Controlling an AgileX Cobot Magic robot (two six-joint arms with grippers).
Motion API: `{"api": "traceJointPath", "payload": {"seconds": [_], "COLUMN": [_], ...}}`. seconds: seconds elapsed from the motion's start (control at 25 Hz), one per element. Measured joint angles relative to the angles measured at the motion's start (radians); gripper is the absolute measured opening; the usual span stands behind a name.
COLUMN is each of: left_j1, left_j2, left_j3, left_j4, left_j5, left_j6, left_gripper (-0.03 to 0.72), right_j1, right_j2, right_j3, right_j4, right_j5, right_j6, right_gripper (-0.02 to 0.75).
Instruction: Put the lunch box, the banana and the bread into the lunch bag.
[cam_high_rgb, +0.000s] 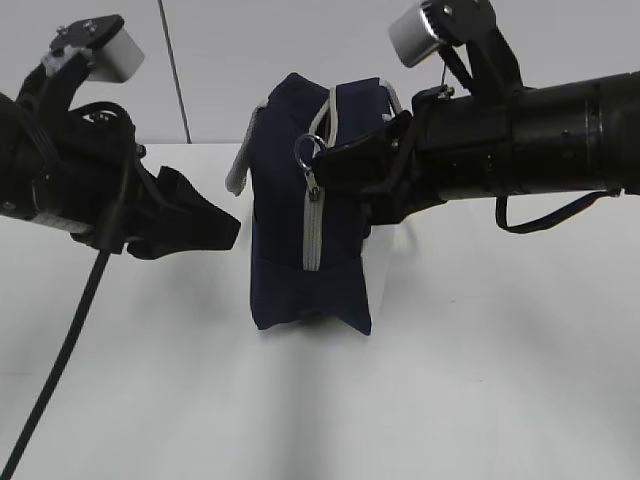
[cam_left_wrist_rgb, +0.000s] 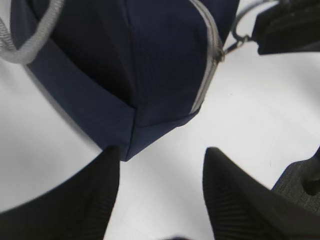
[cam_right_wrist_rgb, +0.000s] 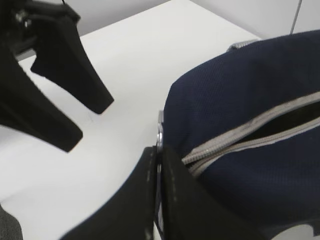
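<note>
Navy-blue soft fabric lunch bag (cam_high_rgb: 300, 215), upright mid-table (cam_high_rgb: 480, 380), probably light and floppy; best hold the grey ring pull (cam_high_rgb: 306, 150), right jaws clenched on it, left jaws released alongside.

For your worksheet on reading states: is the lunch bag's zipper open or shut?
Partly open: the lunch bag shows a dark gap between the zipper tapes; down the end it is closed.
</note>
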Motion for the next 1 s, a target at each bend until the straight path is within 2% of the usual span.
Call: {"api": "traceJointPath", "payload": {"seconds": [0.48, 0.6, 0.72, 1.0], "left_j1": [0.0, 0.0, 0.001, 0.001], "left_j2": [0.001, 0.012, 0.019, 0.078], "left_j3": [0.225, 0.254, 0.26, 0.26], "left_j4": [-0.806, -0.978, -1.008, -1.008], "left_j5": [-0.108, -0.089, -0.091, -0.089], "left_j6": [0.916, 1.091, 1.175, 1.247], "left_gripper": [0.384, 0.384, 0.384, 0.384], "right_j1": [0.0, 0.0, 0.0, 0.0], "right_j2": [0.0, 0.0, 0.0, 0.0], "right_j3": [-0.04, -0.042, -0.042, -0.042], "right_j4": [0.064, 0.064, 0.064, 0.064], "right_j5": [-0.027, -0.027, -0.027, -0.027], "right_j6": [0.002, 0.002, 0.004, 0.004], "right_gripper": [-0.016, -0.016, -0.016, -0.016]}}
